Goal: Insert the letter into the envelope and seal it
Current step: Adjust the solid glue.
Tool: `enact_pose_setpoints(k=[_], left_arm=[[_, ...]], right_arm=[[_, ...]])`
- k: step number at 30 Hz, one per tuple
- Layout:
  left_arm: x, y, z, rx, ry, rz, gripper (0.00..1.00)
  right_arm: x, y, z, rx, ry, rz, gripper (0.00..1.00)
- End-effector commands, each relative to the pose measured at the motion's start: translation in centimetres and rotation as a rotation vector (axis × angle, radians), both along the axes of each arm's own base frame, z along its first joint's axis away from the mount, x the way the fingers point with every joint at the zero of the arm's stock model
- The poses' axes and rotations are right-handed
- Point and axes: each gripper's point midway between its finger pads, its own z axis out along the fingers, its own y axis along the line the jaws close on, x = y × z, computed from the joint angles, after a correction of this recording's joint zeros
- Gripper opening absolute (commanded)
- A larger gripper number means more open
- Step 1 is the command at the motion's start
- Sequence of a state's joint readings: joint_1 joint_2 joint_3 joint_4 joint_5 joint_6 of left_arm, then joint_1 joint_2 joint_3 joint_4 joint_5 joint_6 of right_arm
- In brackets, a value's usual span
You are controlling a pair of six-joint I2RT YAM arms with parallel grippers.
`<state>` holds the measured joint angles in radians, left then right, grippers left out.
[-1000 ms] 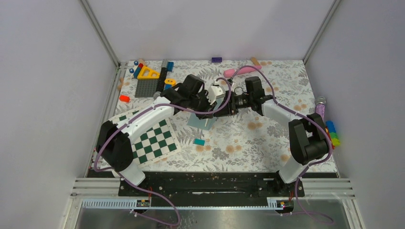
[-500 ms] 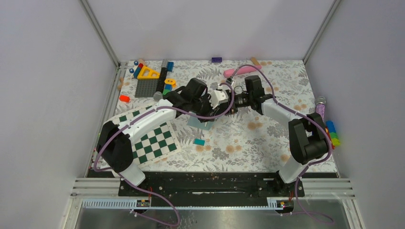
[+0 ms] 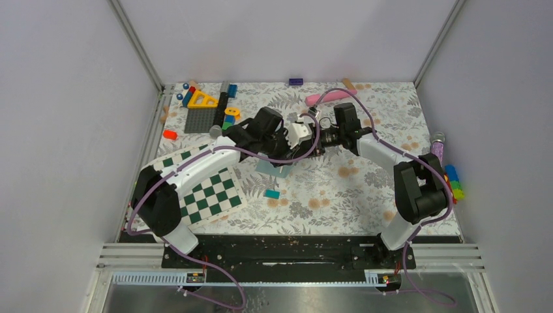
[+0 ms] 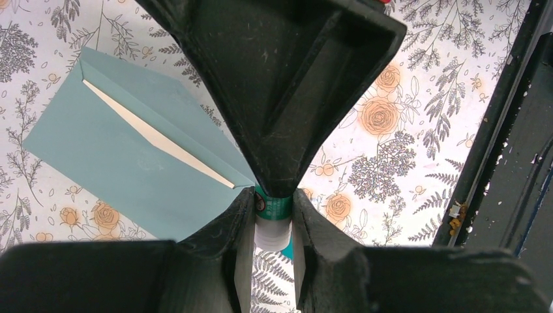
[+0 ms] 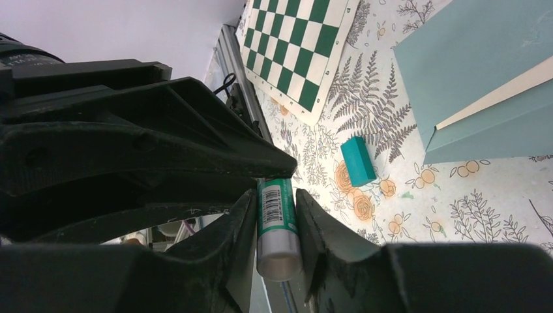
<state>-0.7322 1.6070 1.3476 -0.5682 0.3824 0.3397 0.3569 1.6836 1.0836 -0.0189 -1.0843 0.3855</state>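
The left end effector (image 4: 272, 199) is pinching one end of a green-and-white glue stick (image 4: 271, 225), jaws narrowed onto the tube. The right end effector (image 5: 275, 195) is clamping the same stick from the opposite end. The two are meeting nose to nose above the worktop (image 4: 391, 150), both arms reaching out and bending inward. Beneath them, off to one side of the left fingers, the envelope (image 4: 124, 169) is lying flat with its long axis slanting diagonally away. The letter (image 4: 160, 140) is showing as a cream sliver at its mouth, and the flap looks unglued. Both wrists are hanging about equally near, so the stick probably needs to go down and sideways.
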Motion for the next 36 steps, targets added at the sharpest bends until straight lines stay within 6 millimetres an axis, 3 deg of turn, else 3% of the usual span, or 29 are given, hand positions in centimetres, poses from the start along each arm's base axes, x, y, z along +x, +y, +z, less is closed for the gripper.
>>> enact_pose_setpoints(k=[1, 3, 4, 6, 7, 11, 13, 14, 19, 24, 27, 36], left_arm=[[1.4, -0.1, 2.8, -0.058, -0.107, 0.046, 0.0], [1.4, -0.1, 2.7, -0.059, -0.108, 0.048, 0.0], [1.4, -0.1, 2.8, -0.062, -0.107, 0.045, 0.06], [1.3, -0.1, 2.8, -0.067, -0.106, 0.043, 0.38], [1.3, -0.1, 2.7, -0.068, -0.108, 0.043, 0.48], [1.4, 0.6, 3.1, -0.092, -0.101, 0.045, 0.77], [1.6, 1.4, 4.2, -0.146, -0.079, 0.044, 0.95], [1.8, 2.1, 4.9, -0.182, -0.067, 0.047, 0.98], [1.9, 5.5, 8.2, -0.324, -0.083, 0.045, 0.99], [0.8, 7.5, 8.6, -0.344, -0.164, 0.017, 0.99], [0.6, 8.2, 9.0, -0.397, -0.151, 0.035, 0.99], [-0.2, 8.4, 10.5, -0.522, -0.093, 0.008, 0.99]], right_arm=[[-0.1, 0.4, 1.4, 0.029, -0.014, 0.037, 0.29], [-0.1, 0.4, 1.4, 0.027, -0.01, 0.037, 0.21], [-0.1, 0.4, 1.5, 0.03, -0.011, 0.039, 0.17], [-0.1, 0.5, 1.8, 0.036, -0.013, 0.042, 0.09], [0.0, 0.5, 2.0, 0.038, -0.016, 0.042, 0.07], [0.2, 0.6, 3.4, 0.057, -0.033, 0.046, 0.01], [0.5, 0.7, 4.2, 0.068, -0.044, 0.047, 0.0], [0.6, 0.8, 4.5, 0.072, -0.046, 0.046, 0.0], [2.4, 1.5, 6.7, 0.107, -0.079, 0.025, 0.0], [5.0, 2.9, 9.4, 0.225, -0.051, -0.036, 0.0], [5.7, 3.4, 10.9, 0.31, -0.022, -0.055, 0.0], [5.7, 3.5, 11.4, 0.408, 0.022, -0.092, 0.0]])
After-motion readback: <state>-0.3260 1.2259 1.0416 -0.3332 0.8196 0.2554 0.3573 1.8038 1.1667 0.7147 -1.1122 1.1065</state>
